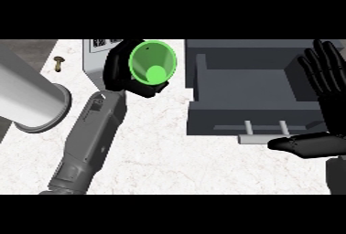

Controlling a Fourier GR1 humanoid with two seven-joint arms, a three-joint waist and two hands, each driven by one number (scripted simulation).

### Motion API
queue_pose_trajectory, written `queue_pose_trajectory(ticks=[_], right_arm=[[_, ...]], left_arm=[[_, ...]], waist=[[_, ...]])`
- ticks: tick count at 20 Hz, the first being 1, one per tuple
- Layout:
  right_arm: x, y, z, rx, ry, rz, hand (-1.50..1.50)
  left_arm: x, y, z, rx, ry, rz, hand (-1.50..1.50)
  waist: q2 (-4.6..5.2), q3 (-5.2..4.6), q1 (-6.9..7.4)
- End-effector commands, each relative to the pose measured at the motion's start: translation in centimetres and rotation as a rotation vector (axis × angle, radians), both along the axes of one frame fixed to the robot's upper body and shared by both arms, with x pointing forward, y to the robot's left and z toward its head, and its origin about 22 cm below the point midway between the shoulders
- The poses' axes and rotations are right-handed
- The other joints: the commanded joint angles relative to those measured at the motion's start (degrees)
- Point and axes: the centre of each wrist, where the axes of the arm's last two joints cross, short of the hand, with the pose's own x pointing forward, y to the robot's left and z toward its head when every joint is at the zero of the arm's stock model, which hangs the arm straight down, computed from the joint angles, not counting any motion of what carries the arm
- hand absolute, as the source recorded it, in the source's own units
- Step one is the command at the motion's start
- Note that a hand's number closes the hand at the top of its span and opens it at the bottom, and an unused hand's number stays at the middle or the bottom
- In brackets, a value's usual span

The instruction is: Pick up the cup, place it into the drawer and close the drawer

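Fingers of the left hand (120, 64) are curled round the green cup (153, 62), which is held above the counter (169, 155), just left of the open drawer (246, 87). You should carry the cup rightwards over the drawer wall before you lower it. Your right hand (321, 103) rests open beside the handle (260, 138), fingers apart.

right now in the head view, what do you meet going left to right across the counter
grey cylinder → small screw → left robot hand curled round the green cup → open drawer → right robot hand, open with fingers up
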Motion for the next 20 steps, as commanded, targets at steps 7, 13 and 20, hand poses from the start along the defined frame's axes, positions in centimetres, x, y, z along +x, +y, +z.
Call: queue_pose_trajectory(ticks=[7, 13, 20], right_arm=[[1.5, -1.5, -0.6, 0.001, -0.002, -0.014, -1.50], [2.1, -0.7, 0.8, 0.013, -0.034, 0.034, -1.50], [2.7, 1.2, 0.4, -0.001, -0.045, 0.058, -1.50]], left_arm=[[1.7, -8.3, 12.8, 0.083, 0.034, -0.023, 1.50], [2.6, -11.7, 12.9, 0.202, 0.174, 0.067, 1.50], [2.9, -12.5, 11.1, 0.325, 0.259, 0.123, 1.50]], waist=[[0.41, -0.01, -1.06], [1.15, 0.03, -4.20], [1.85, 0.06, -6.34]])
